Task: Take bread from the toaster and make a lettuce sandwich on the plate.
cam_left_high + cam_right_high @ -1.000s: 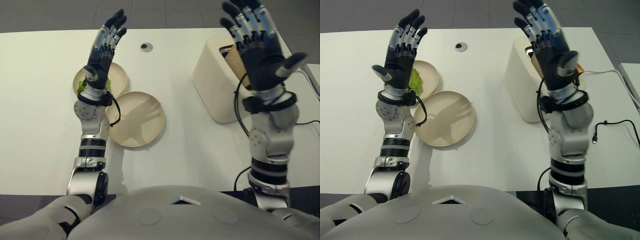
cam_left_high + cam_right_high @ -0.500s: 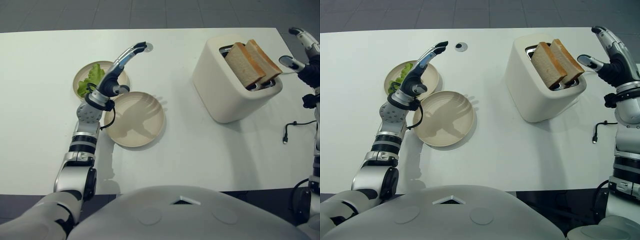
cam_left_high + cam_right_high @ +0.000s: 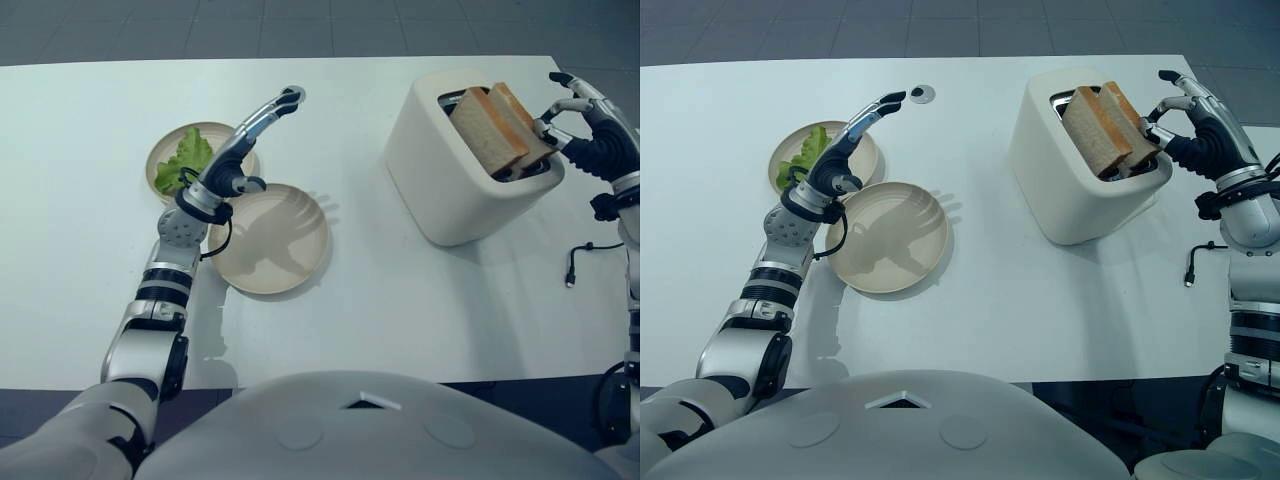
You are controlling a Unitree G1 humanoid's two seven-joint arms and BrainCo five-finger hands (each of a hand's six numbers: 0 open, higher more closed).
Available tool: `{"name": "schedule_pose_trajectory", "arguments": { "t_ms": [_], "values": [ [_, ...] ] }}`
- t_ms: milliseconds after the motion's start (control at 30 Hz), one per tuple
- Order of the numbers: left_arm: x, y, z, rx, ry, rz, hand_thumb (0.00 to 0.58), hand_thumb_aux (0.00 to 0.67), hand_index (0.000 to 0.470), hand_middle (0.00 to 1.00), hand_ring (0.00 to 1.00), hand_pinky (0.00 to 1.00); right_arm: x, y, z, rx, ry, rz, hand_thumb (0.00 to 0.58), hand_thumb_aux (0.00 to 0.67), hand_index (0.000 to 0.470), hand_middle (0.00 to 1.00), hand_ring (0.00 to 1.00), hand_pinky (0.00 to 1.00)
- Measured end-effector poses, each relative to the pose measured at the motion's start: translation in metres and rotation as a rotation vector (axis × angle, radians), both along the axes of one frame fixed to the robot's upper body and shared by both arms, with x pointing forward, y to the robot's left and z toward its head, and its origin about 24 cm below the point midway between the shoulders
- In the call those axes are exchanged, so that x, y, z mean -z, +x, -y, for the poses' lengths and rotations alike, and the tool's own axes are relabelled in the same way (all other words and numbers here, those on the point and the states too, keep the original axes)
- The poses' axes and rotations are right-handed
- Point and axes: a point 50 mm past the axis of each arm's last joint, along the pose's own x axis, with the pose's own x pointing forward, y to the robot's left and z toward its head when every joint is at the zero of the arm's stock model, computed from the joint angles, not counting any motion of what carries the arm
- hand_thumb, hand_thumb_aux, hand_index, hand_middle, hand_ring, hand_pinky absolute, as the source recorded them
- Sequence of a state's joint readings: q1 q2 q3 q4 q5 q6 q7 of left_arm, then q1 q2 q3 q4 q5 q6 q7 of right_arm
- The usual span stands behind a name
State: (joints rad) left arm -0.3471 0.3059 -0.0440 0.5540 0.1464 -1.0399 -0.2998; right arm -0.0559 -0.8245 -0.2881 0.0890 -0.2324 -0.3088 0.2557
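A cream toaster (image 3: pixel 455 185) stands at the right of the white table, with two slices of bread (image 3: pixel 487 132) sticking up from its slots. My right hand (image 3: pixel 597 140) is just right of the toaster, its fingers bent, and the fingertips (image 3: pixel 1153 118) are at the outer edge of the right slice (image 3: pixel 1130 112). An empty beige plate (image 3: pixel 270 245) lies left of centre. Behind it a smaller plate (image 3: pixel 163 150) holds a lettuce leaf (image 3: pixel 186 160). My left hand (image 3: pixel 243 138) hovers flat and open above where the two plates meet.
A small round metal fitting (image 3: pixel 923 94) is set into the table beyond my left fingertips. A black cable (image 3: pixel 582 262) trails on the table right of the toaster. The table's front edge is close to me.
Both hands came down from raised positions near the camera. In the last half second my right hand moved left to the right slice and bent its fingers; the left hand barely shifted.
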Motion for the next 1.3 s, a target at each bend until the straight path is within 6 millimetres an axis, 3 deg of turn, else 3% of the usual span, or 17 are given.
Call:
{"name": "schedule_pose_trajectory", "arguments": {
  "t_ms": [33, 67, 100, 400, 567, 600, 633, 667, 700, 867, 933, 1067, 1133, 1167, 1200, 1300],
  "values": [
    [0.0, 0.0, -0.001, -0.004, -0.001, -0.001, 0.0, 0.0, 0.0, 0.0, 0.0, 0.0, -0.001, 0.0, -0.002, -0.009, 0.002, 0.003, 0.34, 0.239, 0.168, 0.0, 0.0, 0.0],
    [0.001, 0.0, -0.002, -0.007, -0.001, -0.001, 0.0, 0.0, 0.0, 0.0, 0.0, 0.0, -0.002, 0.0, -0.003, -0.016, 0.0, 0.004, 0.083, 0.05, 0.035, 0.0, 0.0, 0.0],
    [0.001, 0.0, -0.002, -0.008, 0.001, -0.002, 0.0, 0.0, 0.0, 0.0, 0.0, 0.0, 0.0, -0.001, -0.003, -0.015, 0.0, -0.008, 0.0, 0.0, 0.0, 0.0, 0.0, 0.0],
    [0.005, 0.001, -0.002, -0.034, 0.046, 0.008, 0.0, 0.0, 0.0, 0.0, 0.0, 0.0, 0.024, -0.003, 0.015, 0.095, -0.01, -0.103, 0.0, 0.0, 0.0, 0.0, 0.0, 0.0],
    [0.007, 0.0, -0.001, -0.034, 0.062, 0.009, 0.0, 0.0, 0.0, 0.0, 0.0, 0.0, 0.033, -0.004, 0.015, 0.079, -0.015, -0.132, 0.0, 0.0, 0.0, 0.0, 0.0, 0.0],
    [0.007, 0.001, -0.001, -0.036, 0.059, 0.008, 0.0, 0.0, 0.0, 0.0, 0.0, 0.0, 0.035, -0.004, 0.015, 0.075, -0.015, -0.136, 0.12, 0.074, 0.052, 0.0, 0.0, 0.0],
    [0.007, 0.001, -0.001, -0.039, 0.058, 0.008, 0.0, 0.0, 0.0, 0.0, 0.0, 0.0, 0.035, -0.004, 0.015, 0.073, -0.014, -0.137, 0.491, 0.407, 0.286, 0.0, 0.0, 0.0],
    [0.008, 0.001, -0.001, -0.041, 0.06, 0.007, 0.0, 0.0, 0.0, 0.0, 0.0, 0.0, 0.034, -0.004, 0.014, 0.065, -0.009, -0.131, 0.578, 0.631, 0.442, 0.0, 0.0, 0.0],
    [0.008, 0.001, -0.001, -0.041, 0.063, 0.005, 0.0, 0.0, 0.0, 0.0, 0.0, 0.0, 0.032, -0.003, 0.013, 0.05, -0.01, -0.117, 0.58, 0.67, 0.47, 0.0, 0.0, 0.0],
    [0.009, 0.002, -0.003, -0.054, 0.057, 0.005, 0.0, 0.0, 0.0, 0.0, 0.0, 0.0, 0.013, -0.002, 0.007, 0.008, 0.033, -0.021, 0.58, 0.67, 0.47, 0.0, 0.0, 0.0],
    [0.008, 0.003, -0.004, -0.056, 0.047, 0.005, 0.0, 0.0, 0.0, 0.0, 0.0, 0.0, 0.003, -0.002, 0.004, -0.011, 0.044, 0.031, 0.58, 0.67, 0.47, 0.08, 0.08, 0.08],
    [0.005, 0.004, -0.006, -0.057, 0.029, 0.019, 0.0, 0.0, 0.0, 0.0, 0.0, 0.0, -0.008, -0.001, 0.005, -0.006, 0.069, 0.112, 0.58, 0.67, 0.47, 0.4, 0.4, 0.4],
    [0.006, 0.004, -0.007, -0.061, 0.032, 0.012, 0.0, 0.0, 0.0, 0.0, 0.0, 0.0, -0.012, 0.0, 0.005, -0.005, 0.084, 0.154, 0.58, 0.67, 0.47, 0.64, 0.64, 0.64],
    [0.007, 0.004, -0.008, -0.064, 0.032, 0.008, 0.0, 0.0, 0.0, 0.0, 0.0, 0.0, -0.016, 0.001, 0.004, -0.008, 0.091, 0.183, 0.58, 0.67, 0.47, 0.87, 0.87, 0.87],
    [0.008, 0.005, -0.009, -0.074, 0.033, 0.006, 0.0, 0.0, 0.0, 0.0, 0.0, 0.0, -0.025, 0.003, 0.003, -0.012, 0.113, 0.249, 0.58, 0.67, 0.47, 0.96, 0.96, 0.96],
    [0.007, 0.006, -0.016, -0.104, 0.047, 0.013, 0.0, 0.0, 0.0, 0.0, 0.0, 0.0, -0.041, 0.005, 0.004, -0.001, 0.173, 0.375, 0.58, 0.67, 0.47, 1.0, 1.0, 1.0]
  ]
}}
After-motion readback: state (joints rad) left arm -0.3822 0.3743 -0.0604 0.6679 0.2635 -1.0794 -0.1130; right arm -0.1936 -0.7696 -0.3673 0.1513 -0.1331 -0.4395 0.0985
